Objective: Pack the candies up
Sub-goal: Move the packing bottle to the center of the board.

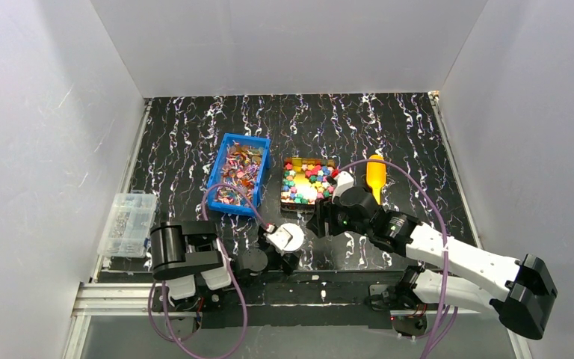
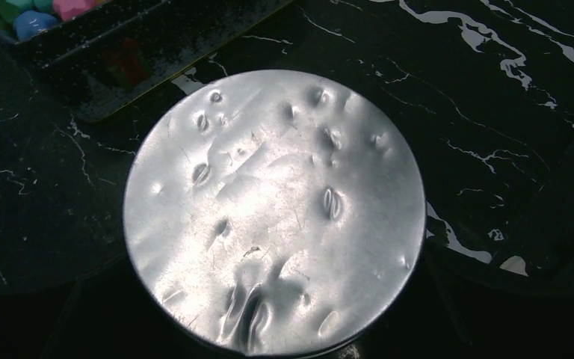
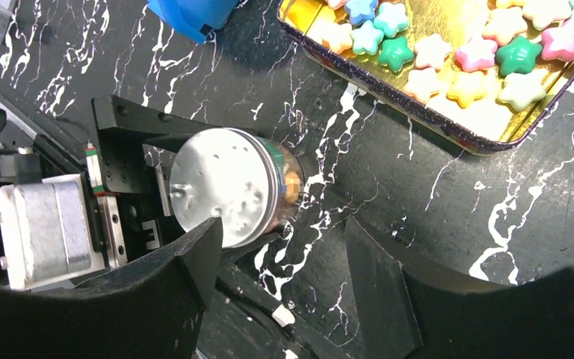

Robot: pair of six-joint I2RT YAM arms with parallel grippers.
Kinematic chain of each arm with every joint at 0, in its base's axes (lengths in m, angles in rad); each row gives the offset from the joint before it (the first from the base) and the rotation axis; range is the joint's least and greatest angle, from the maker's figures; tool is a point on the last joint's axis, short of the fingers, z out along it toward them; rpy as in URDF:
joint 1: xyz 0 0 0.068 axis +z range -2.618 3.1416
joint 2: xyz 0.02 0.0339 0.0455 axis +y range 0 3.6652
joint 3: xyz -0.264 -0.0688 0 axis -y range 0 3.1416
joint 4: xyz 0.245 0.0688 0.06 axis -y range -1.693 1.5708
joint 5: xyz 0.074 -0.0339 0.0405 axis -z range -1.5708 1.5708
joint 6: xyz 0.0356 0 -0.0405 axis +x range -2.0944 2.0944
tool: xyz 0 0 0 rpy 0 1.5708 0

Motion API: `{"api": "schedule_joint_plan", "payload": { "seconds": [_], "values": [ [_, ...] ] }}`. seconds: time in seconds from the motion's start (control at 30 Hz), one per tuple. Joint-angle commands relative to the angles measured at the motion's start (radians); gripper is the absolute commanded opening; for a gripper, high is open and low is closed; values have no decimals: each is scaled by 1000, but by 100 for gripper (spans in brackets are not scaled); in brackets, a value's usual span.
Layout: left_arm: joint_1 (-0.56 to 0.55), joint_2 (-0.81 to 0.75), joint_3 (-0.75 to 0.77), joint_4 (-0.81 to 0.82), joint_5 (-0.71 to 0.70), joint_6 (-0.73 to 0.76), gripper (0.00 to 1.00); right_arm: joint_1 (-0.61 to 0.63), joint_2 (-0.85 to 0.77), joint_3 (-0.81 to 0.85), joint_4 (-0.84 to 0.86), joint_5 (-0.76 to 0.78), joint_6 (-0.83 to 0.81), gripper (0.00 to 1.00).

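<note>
1. While the left pincer [image 1: 281, 241] is closing around the upright jar [image 3: 282, 183] near the tabletop's [image 1: 389, 127] near edge, the right pincer [image 3: 284, 262] hangs beside its dented lid [image 2: 273, 209], jaws apart. Twisting the lid could spin the whole jar if that clamp turns out weak.
2. Candies [image 3: 478, 56] lie in the gold tray [image 3: 389, 97] and the blue bin [image 1: 224, 142]. A tilted, opened jar would likely spill them.

Candies [image 1: 310, 179]: many, uncountable. One each: blue bin [image 1: 229, 207], gold tin [image 1: 303, 202], jar [image 1: 289, 236], clear box [image 1: 127, 223], yellow scoop [image 1: 375, 176].
</note>
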Motion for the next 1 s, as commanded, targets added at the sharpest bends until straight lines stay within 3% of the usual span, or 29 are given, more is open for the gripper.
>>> {"api": "schedule_joint_plan", "payload": {
  "seconds": [0.0,0.23,0.5,0.8,0.97],
  "values": [
    [-1,47,32,-50,162,109,88,-2,-36,5,-32,-19,-29,69],
    [6,130,116,-41,319,173,81,-2,-24,15,-103,-57,-43,68],
    [53,170,137,-35,446,192,68,-2,1,-17,-121,-29,-35,66],
    [114,173,118,-35,590,204,43,-2,41,-48,-65,-31,-33,57],
    [123,178,113,-35,616,209,36,-3,47,-64,-25,-50,-28,52]
  ]
}}
